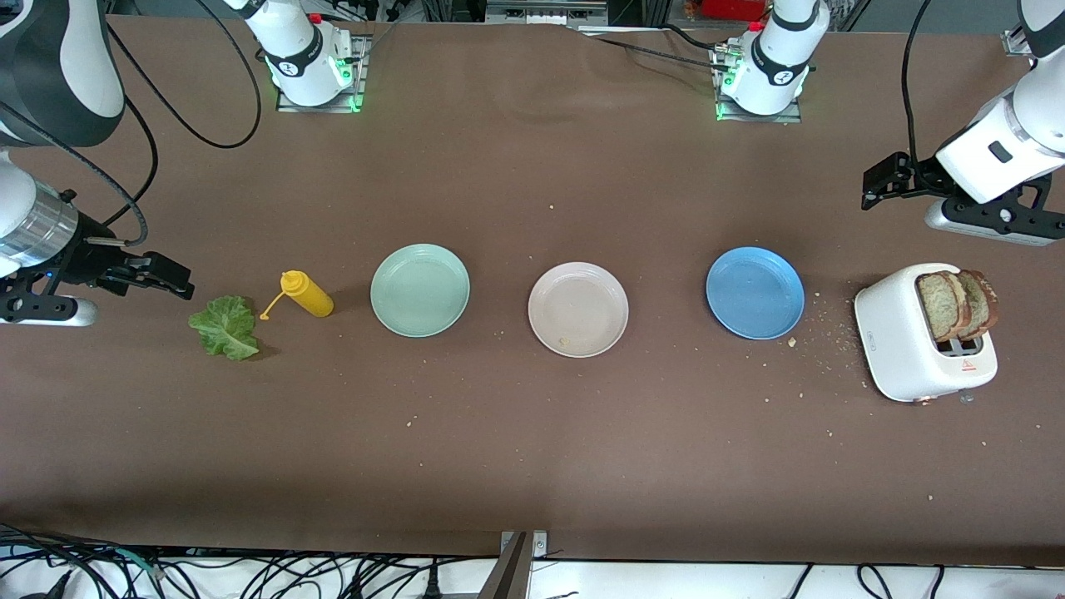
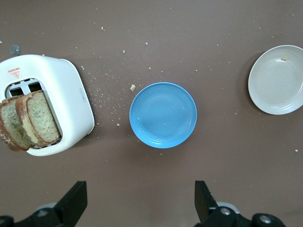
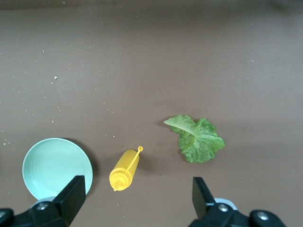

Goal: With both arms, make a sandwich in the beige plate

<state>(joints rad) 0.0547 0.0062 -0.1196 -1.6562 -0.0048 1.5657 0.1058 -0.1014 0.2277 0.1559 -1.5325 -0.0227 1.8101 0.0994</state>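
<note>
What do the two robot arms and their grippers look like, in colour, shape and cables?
Both arms are thick, rounded, white tubes with dark grey or black joints. The right arm has a shiny silver wrist ring and loose black cables. The left arm also carries a black cable. The right gripper and left gripper are black, each with two flat fingers.

Red warning triangle sign on the white toaster (image 1: 911, 341) top, beside the slots holding the toast slices (image 1: 957, 304); red print under it unreadable. No other text legible.
</note>
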